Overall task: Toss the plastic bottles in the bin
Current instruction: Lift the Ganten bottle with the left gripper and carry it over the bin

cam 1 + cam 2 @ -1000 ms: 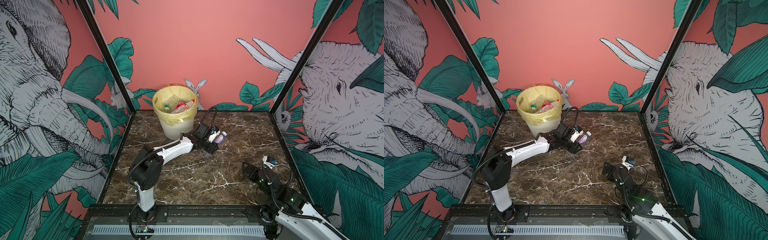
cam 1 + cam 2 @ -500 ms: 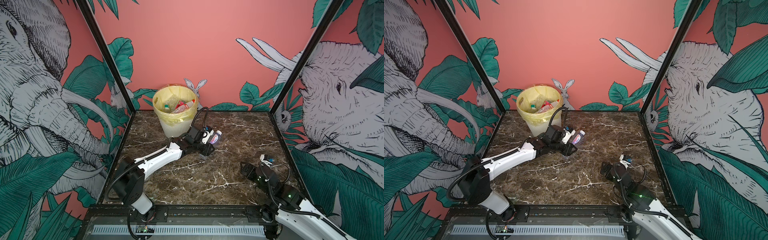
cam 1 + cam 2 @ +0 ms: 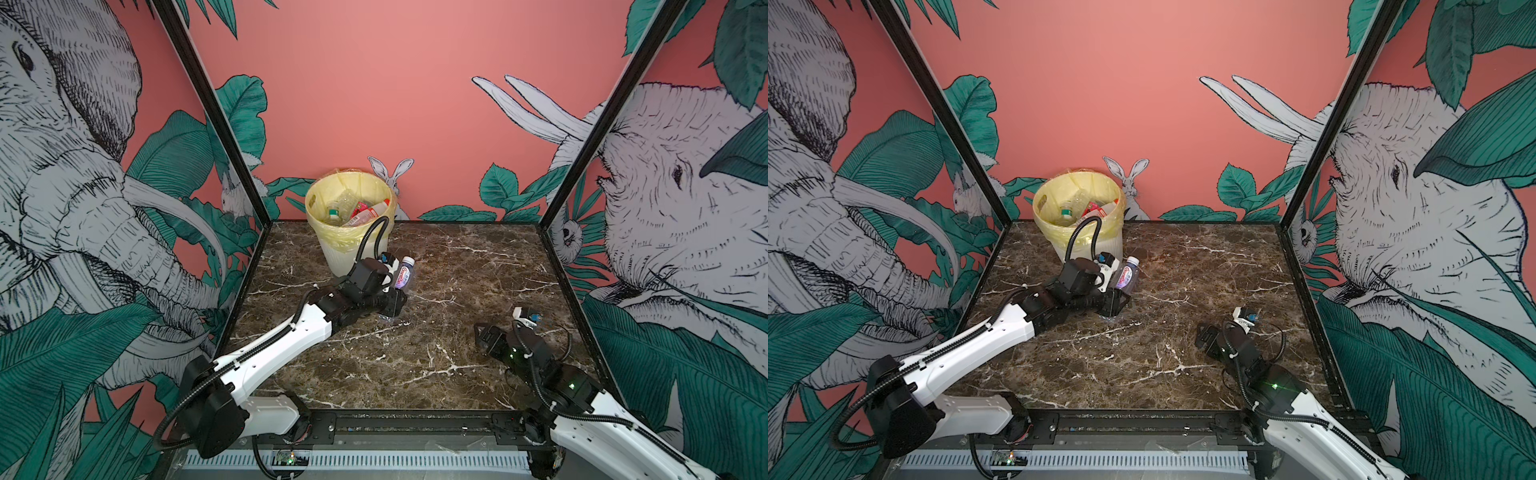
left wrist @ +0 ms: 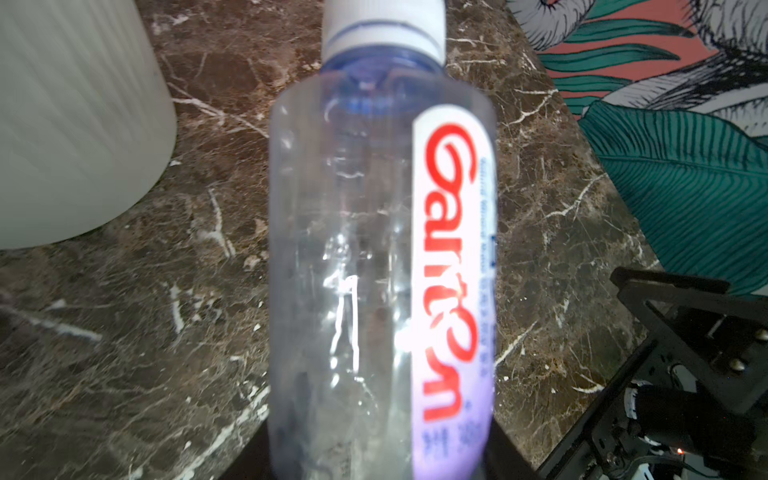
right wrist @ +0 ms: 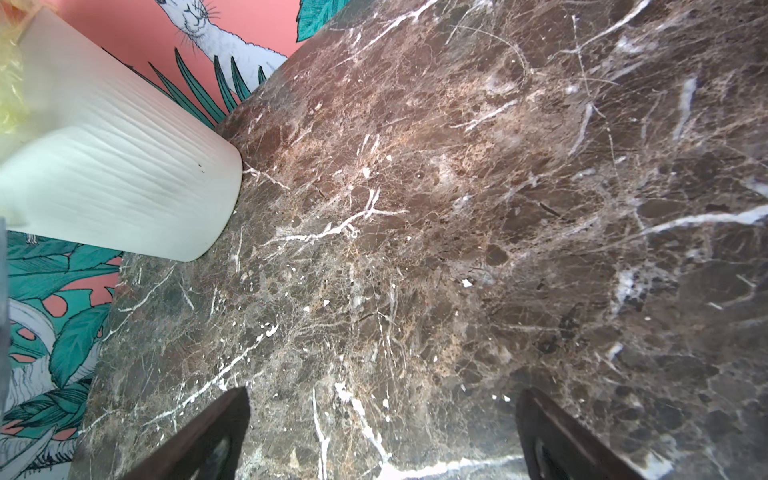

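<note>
Beside the bin (image 3: pixel 332 257), left fingers (image 3: pixel 394 303) clamp a clear bottle (image 3: pixel 405 272).

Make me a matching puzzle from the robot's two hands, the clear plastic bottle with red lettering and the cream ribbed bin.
Things: 1 left hand; 2 right hand; 3 clear plastic bottle with white cap and red lettering; 4 cream-white ribbed round plastic bin.
States: A open, empty, over the brown marble table; B at the back, other bottles inside; C shut on the bottle; D gripped around its body, near the bin.
Pairs: 1-C; 2-A; 3-D; 4-B.
</note>
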Motion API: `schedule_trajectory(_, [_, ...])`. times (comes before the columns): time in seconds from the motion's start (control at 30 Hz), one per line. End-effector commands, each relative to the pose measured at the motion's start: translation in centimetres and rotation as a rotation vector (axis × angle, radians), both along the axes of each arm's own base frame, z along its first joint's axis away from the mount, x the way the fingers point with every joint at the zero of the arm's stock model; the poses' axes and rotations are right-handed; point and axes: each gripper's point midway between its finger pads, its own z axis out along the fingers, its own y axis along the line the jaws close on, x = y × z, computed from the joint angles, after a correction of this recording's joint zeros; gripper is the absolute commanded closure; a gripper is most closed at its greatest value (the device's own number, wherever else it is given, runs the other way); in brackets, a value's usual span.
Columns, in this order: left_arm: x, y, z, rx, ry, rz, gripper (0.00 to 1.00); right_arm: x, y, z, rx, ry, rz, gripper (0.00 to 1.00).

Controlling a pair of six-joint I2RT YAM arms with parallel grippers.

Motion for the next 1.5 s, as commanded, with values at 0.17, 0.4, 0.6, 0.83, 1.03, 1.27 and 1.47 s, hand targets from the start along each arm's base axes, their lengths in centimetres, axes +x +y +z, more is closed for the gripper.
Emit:
schedule_trajectory(0.17, [-2.2,7.2,-0.4,0.012,0.006,0.192,0.48,0.9,1.5,0.9,0.081,-0.026,0.008,0.01])
schedule_trajectory(0.4, [-3.8,12.8,-1.2,0.012,-0.025,0.355,0.49,1.3,1.7,1.4,0.068,-0.029,0.011,0.01])
schedule_trajectory(0.6, [-5.0,16.7,-0.2,-0.015,-0.111,0.507,0.49,1.7,2.4,1.4,0.074,-0.021,0.024,0.01])
schedule_trajectory(0.83, [-5.4,18.8,2.8,-0.041,-0.211,0.574,0.49,1.9,2.9,1.5,0.085,-0.016,0.036,0.01])
schedule_trajectory(1.03, [-3.2,16.8,8.3,-0.016,-0.274,0.504,0.47,1.9,3.0,1.8,0.09,-0.021,0.037,0.01])
schedule_trajectory(1.27, [1.7,13.2,17.7,-0.015,-0.361,0.433,0.43,1.8,2.8,2.0,0.095,-0.028,0.033,0.01])
schedule_trajectory(1.47, [11.2,10.9,21.1,-0.044,-0.343,0.431,0.42,1.7,2.4,2.6,0.096,-0.042,0.024,0.0])
